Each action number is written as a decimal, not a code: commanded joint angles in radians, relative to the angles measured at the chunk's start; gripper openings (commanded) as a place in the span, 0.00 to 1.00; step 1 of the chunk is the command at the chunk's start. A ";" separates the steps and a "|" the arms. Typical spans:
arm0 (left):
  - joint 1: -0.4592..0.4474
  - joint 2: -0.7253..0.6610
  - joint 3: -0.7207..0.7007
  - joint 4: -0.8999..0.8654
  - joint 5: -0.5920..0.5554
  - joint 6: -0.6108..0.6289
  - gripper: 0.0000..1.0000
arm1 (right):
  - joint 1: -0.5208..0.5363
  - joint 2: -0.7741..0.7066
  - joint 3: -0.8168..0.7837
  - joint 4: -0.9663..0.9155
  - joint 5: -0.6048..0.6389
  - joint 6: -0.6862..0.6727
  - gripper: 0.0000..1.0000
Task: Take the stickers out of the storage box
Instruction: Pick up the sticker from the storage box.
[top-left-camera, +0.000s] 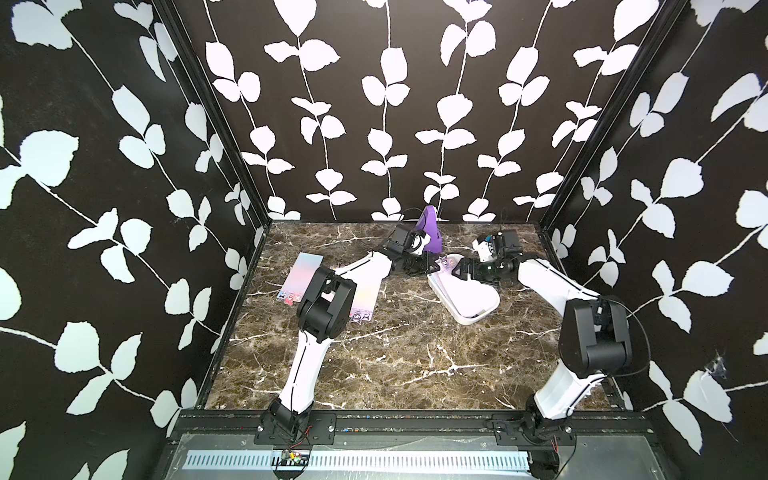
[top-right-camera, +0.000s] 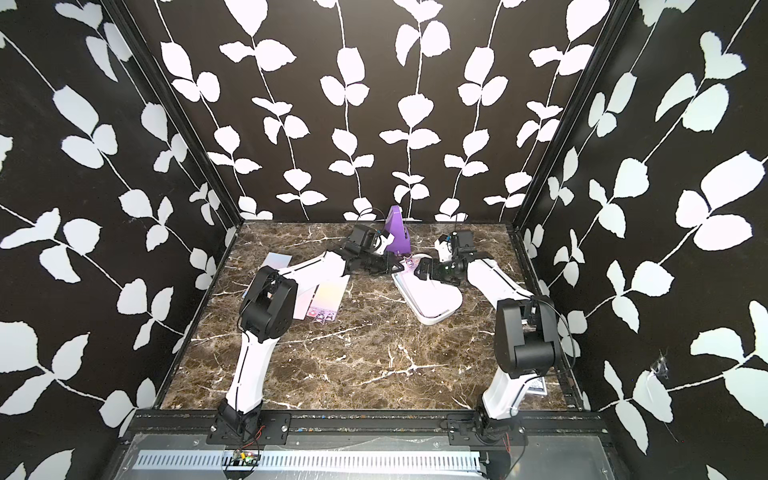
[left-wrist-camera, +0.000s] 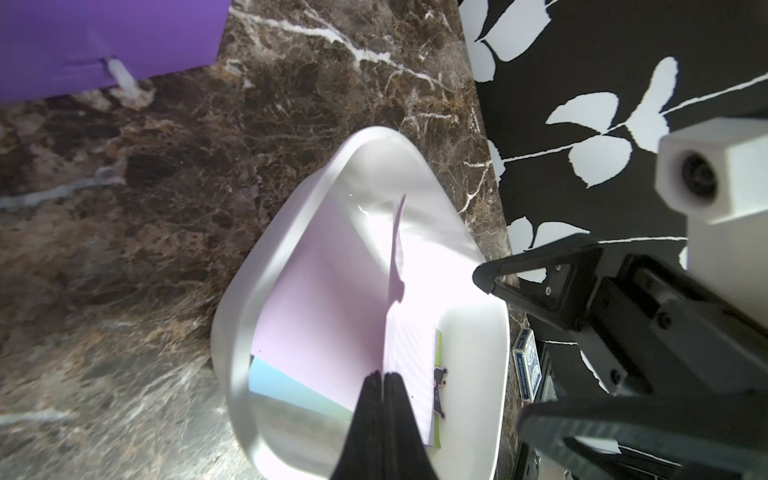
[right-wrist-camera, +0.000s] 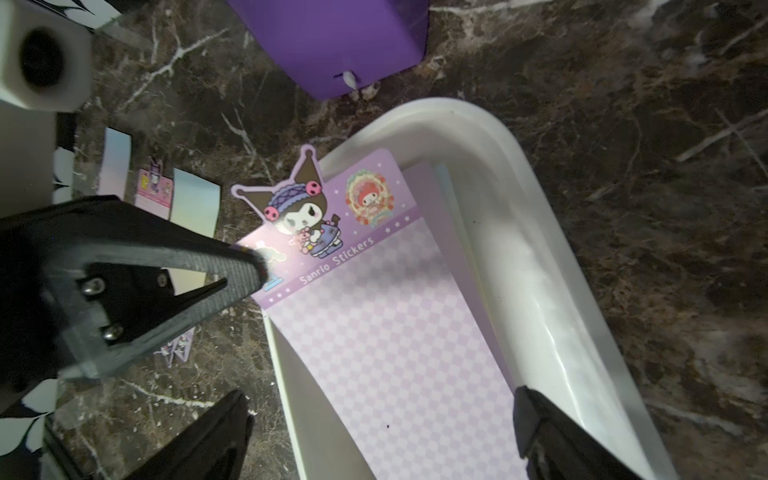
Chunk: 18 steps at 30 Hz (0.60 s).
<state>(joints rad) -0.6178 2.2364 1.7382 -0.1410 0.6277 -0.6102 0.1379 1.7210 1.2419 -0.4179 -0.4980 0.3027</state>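
Sticker sheet (right-wrist-camera: 395, 332), lilac-checked with cartoon characters at its head, is pinched at one corner by the closed left gripper (left-wrist-camera: 382, 376). Its head end is raised over the rim of the white storage box (right-wrist-camera: 478, 120), right of centre in both top views, with more sheets underneath. The right gripper (right-wrist-camera: 382, 399) spreads wide across the same sheet. A purple pyramid-shaped block (top-left-camera: 430, 232) stands just behind. Loose sheets (top-left-camera: 307, 270) at centre left are partly hidden by the left arm (top-left-camera: 324, 303). A blue-patterned card pack (left-wrist-camera: 525, 365) shows only in part.
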 joint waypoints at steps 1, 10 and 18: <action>0.011 -0.099 -0.035 0.077 0.056 -0.002 0.00 | -0.037 -0.026 -0.065 0.063 -0.113 0.047 0.99; 0.073 -0.140 -0.152 0.300 0.232 -0.099 0.00 | -0.060 -0.082 -0.067 0.050 -0.236 -0.014 0.99; 0.118 -0.213 -0.237 0.364 0.307 -0.102 0.00 | -0.068 -0.111 -0.077 0.055 -0.268 -0.075 0.99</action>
<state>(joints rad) -0.5079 2.1208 1.5379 0.1482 0.8803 -0.7044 0.0761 1.6230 1.1820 -0.3744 -0.7364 0.2764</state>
